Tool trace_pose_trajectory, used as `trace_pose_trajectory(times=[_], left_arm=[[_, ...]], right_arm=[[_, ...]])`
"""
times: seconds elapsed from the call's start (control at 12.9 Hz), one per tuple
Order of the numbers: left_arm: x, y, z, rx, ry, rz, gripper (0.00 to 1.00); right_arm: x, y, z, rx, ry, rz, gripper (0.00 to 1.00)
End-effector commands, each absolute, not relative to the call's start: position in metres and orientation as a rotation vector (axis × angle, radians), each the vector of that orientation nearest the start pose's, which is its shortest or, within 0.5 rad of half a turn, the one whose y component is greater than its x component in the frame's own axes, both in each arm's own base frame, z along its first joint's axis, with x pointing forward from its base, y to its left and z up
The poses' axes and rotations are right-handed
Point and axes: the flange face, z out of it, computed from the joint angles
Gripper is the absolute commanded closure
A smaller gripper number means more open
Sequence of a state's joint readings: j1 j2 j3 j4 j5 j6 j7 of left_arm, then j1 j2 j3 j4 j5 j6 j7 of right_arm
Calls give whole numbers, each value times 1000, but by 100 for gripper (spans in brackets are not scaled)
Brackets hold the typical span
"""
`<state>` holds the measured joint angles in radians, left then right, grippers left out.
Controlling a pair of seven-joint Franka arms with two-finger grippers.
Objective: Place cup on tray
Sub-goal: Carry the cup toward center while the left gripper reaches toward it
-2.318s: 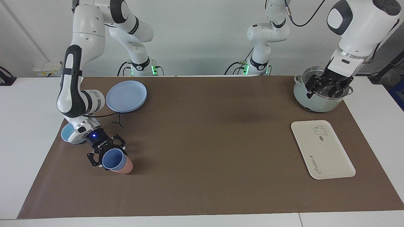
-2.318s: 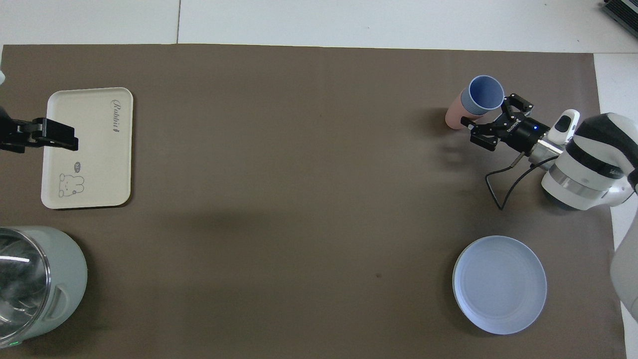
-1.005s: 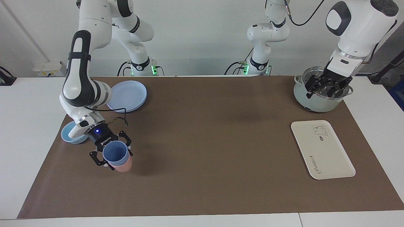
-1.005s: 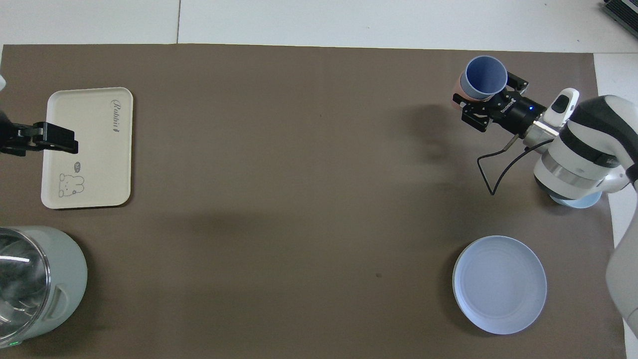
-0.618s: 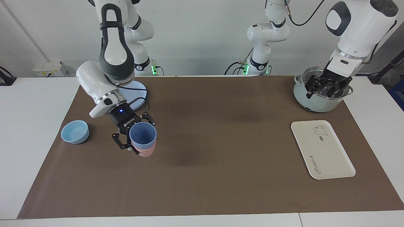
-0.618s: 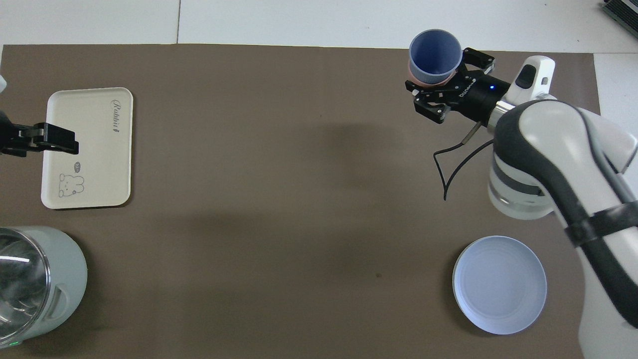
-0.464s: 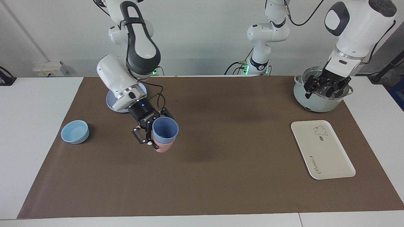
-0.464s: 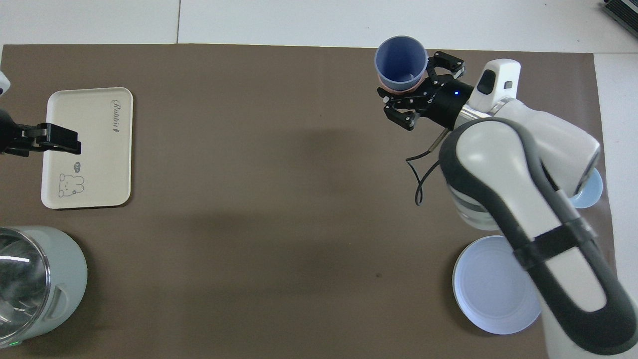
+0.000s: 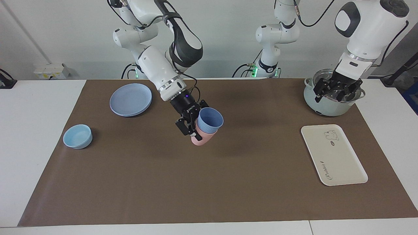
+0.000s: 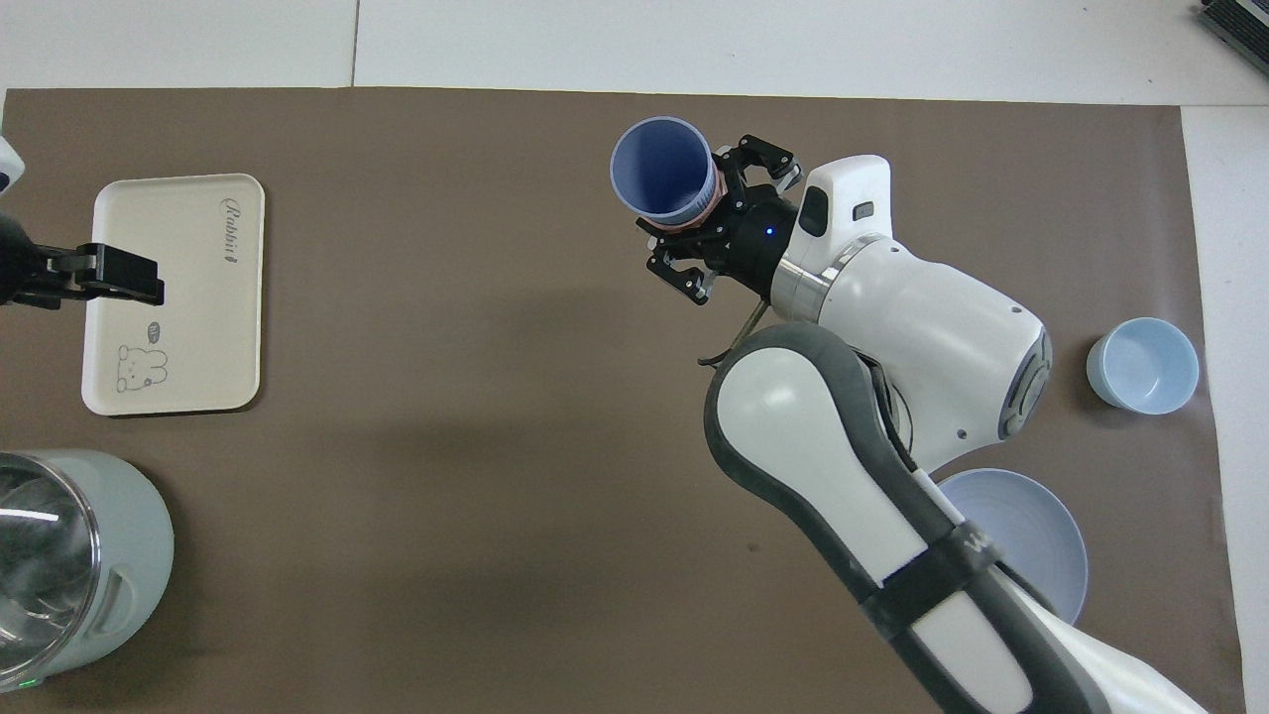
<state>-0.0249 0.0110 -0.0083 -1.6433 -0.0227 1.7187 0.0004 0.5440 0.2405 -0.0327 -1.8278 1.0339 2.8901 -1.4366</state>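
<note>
Periwinkle cup (image 9: pixel 210 120) nested inside a pink cup (image 9: pixel 202 138), both aloft over the brown mat (image 9: pixel 209 182) mid-table, tilted, clamped in the right gripper (image 9: pixel 193 122). Cream tray (image 9: pixel 333 156) bare, toward the left arm's end. Glass-lidded pot (image 9: pixel 326 106) nearer the robots, left gripper (image 9: pixel 336 90) over the tray, fingers apart. Bowl (image 9: pixel 77 136) and plate (image 9: pixel 130 99) unfilled.

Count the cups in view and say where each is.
2: the periwinkle-blue cup sits nested in the salmon-pink cup, both gripped by the right end effector in the air above mid-table. None seems hidden.
</note>
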Motion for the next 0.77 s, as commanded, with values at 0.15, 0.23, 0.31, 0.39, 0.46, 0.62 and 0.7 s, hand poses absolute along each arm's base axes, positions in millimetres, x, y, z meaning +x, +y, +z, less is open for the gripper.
trace_pose_trajectory(times=[0.15, 0.23, 0.31, 0.39, 0.46, 0.62, 0.7], left_arm=[[585, -98, 578, -3486, -63, -181, 21], [589, -125, 571, -3567, -98, -178, 23], [596, -145, 564, -3658, -211, -189, 25], [598, -171, 561, -3744, -277, -205, 27], [600, -194, 556, -3808, -315, -228, 27], [596, -233, 557, -3899, -352, -252, 31], [591, -250, 558, -3922, -373, -250, 31]], right_arm=[[600, 283, 483, -2293, -1386, -1282, 100], [599, 286, 485, -2298, -1404, -1278, 100], [599, 289, 487, -2307, -1422, -1270, 100], [599, 291, 489, -2321, -1436, -1261, 100], [599, 294, 490, -2333, -1442, -1255, 100], [598, 299, 492, -2351, -1444, -1235, 100], [598, 301, 495, -2357, -1445, -1227, 100]])
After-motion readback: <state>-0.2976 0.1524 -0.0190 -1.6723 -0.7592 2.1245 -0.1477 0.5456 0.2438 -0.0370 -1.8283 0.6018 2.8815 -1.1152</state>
